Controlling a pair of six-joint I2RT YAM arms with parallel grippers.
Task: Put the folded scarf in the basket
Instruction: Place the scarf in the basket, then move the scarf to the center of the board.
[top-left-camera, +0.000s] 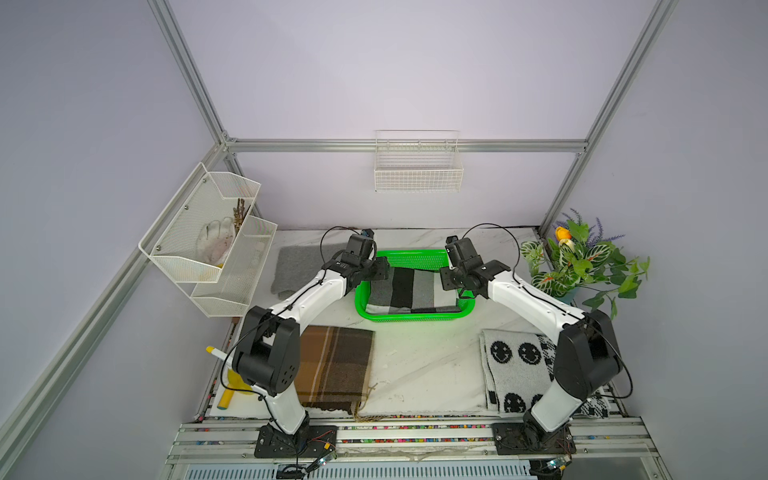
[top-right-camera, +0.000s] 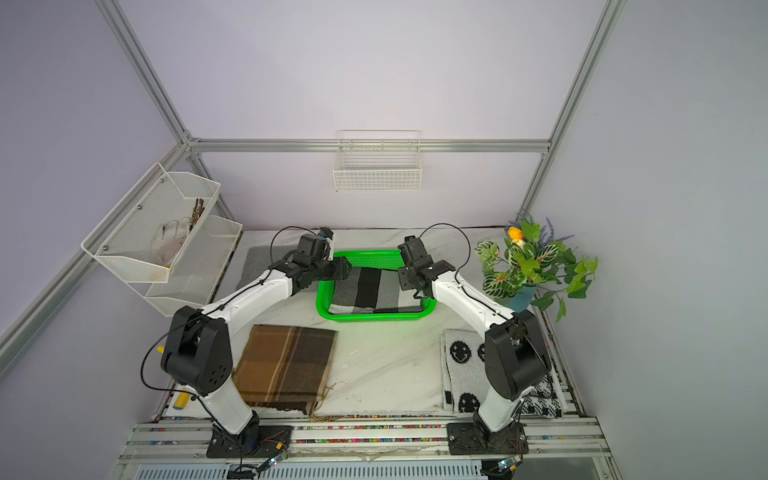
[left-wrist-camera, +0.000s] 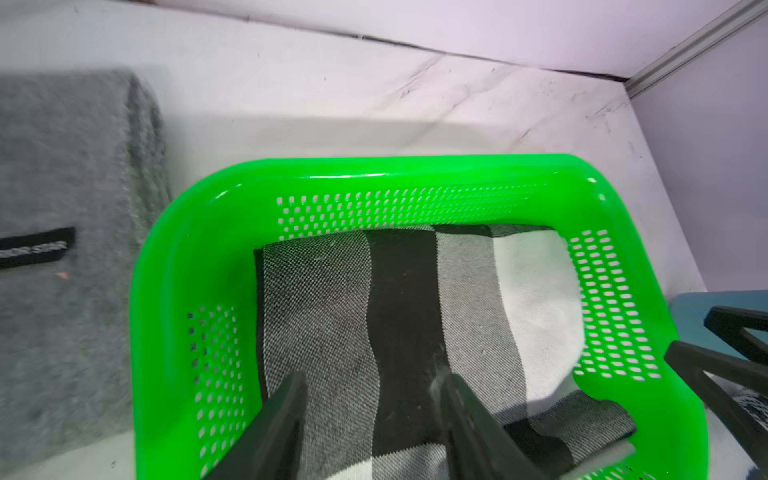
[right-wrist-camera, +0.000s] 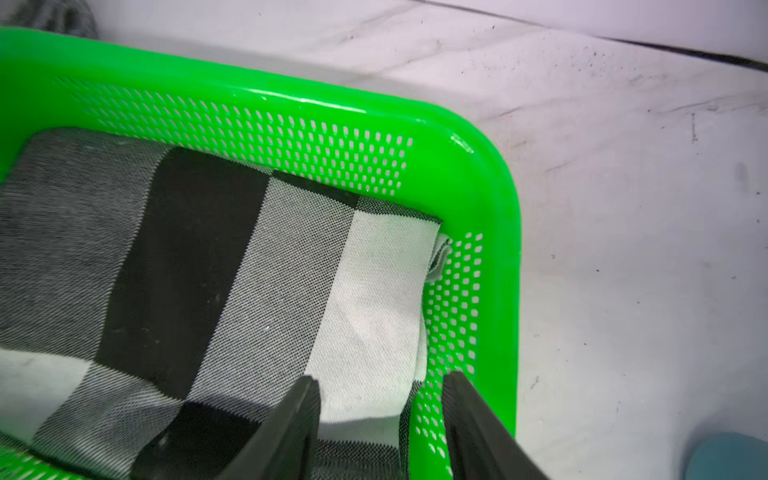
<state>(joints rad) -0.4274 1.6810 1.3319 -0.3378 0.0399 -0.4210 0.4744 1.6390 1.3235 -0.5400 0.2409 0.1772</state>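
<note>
We show the folded scarf (top-left-camera: 409, 291), striped in grey, black and white, lying flat on the floor of the green basket (top-left-camera: 415, 318) and filling most of it. Its long axis runs along the basket's long sides, from one arm toward the other. The left fingers (left-wrist-camera: 274, 436) hang over the short end of the basket on the left arm's side, spread apart and closed on nothing, with striped cloth showing in the gap between them. The right fingers (right-wrist-camera: 286, 436) hang over the opposite short end, likewise spread and empty, one above the white stripe and its partner above the basket's perforated wall. The scarf thus lies below and inward of both pairs, and neither arm is markedly nearer to it. We judge the placing done, so the coming move is probably a withdrawal in which each pair rises clear of the basket's rim without snagging cloth. A brown plaid scarf (top-left-camera: 336, 365) and a smiley-patterned scarf (top-left-camera: 515, 365) rest on the worktop (top-left-camera: 424, 365) on the arm-base side of the basket.
</note>
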